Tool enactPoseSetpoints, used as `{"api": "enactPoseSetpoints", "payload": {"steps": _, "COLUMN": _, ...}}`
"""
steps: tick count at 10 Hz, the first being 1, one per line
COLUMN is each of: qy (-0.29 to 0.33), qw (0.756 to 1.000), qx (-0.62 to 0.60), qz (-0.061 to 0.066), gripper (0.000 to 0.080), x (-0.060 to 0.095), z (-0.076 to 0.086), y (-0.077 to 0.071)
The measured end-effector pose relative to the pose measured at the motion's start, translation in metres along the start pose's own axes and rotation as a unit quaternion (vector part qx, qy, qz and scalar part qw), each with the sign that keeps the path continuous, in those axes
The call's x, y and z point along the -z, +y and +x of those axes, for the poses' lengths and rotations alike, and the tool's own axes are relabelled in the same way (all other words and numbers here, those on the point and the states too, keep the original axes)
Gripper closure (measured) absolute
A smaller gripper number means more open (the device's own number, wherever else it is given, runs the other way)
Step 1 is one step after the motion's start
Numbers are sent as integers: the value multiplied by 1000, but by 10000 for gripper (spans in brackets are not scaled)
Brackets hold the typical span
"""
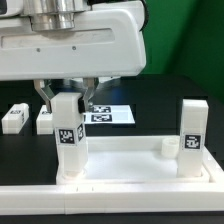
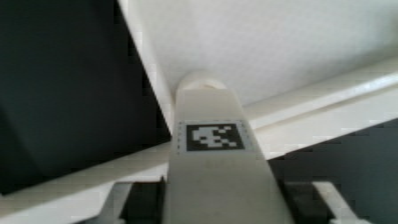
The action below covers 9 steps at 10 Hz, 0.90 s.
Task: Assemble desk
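Two legs (image 1: 193, 126) stand on the desk top (image 1: 125, 158); two lie loose.

I see my arm (image 1: 85, 45) reaching in from above, wrist pointing straight down. The end effector (image 1: 66, 98) has its two fingers (image 1: 44, 95) clamped on opposite sides of an upright leg (image 1: 68, 140).

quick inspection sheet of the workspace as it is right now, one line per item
surface: black table, marker board lying flat on it
job's things: desk top in front; held leg upright at its corner on the exterior view's left; second leg upright on the exterior view's right; loose legs lying on the table behind
clutter: nothing seen
grippers: gripper closed on the held leg
cables: black cable along the arm at the top of the exterior view
surroundings: green backdrop
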<state>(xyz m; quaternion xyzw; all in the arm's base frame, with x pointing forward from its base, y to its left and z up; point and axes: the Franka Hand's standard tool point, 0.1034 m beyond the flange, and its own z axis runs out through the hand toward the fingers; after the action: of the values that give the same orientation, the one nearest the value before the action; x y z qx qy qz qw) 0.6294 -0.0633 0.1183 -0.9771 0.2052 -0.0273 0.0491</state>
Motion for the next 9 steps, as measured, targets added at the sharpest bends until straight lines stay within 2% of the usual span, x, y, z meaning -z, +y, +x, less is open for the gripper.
{"api": "enactPoseSetpoints", "payload": {"steps": 3, "qy": 5, "qw": 992, "qx": -127, "qz": -2, "gripper": 506, "x": -2, "z": 0, "y": -4}}
{"api": "enactPoseSetpoints", "payload": {"steps": 4, "qy": 6, "qw": 980, "qx": -198, "qz": -1, "gripper": 506, "x": -2, "z": 1, "y": -7}}
{"api": "enactPoseSetpoints", "payload": {"steps": 6, "qy": 5, "qw": 928, "qx": -371, "qz": 1, "gripper": 506, "x": -6, "z": -3, "y": -16}}
{"api": "enactPoseSetpoints", "payload": {"steps": 7, "qy": 8, "qw": 890, "qx": -456, "qz": 16, "gripper": 505, "x": -10, "z": -4, "y": -17}}
{"api": "enactPoseSetpoints", "payload": {"steps": 8, "qy": 6, "qw": 849, "qx": -527, "qz": 36, "gripper": 505, "x": -10, "z": -3, "y": -14}}
{"api": "enactPoseSetpoints", "payload": {"steps": 9, "qy": 3, "qw": 834, "qx": -550, "qz": 41, "gripper": 505, "x": -10, "z": -3, "y": -14}}
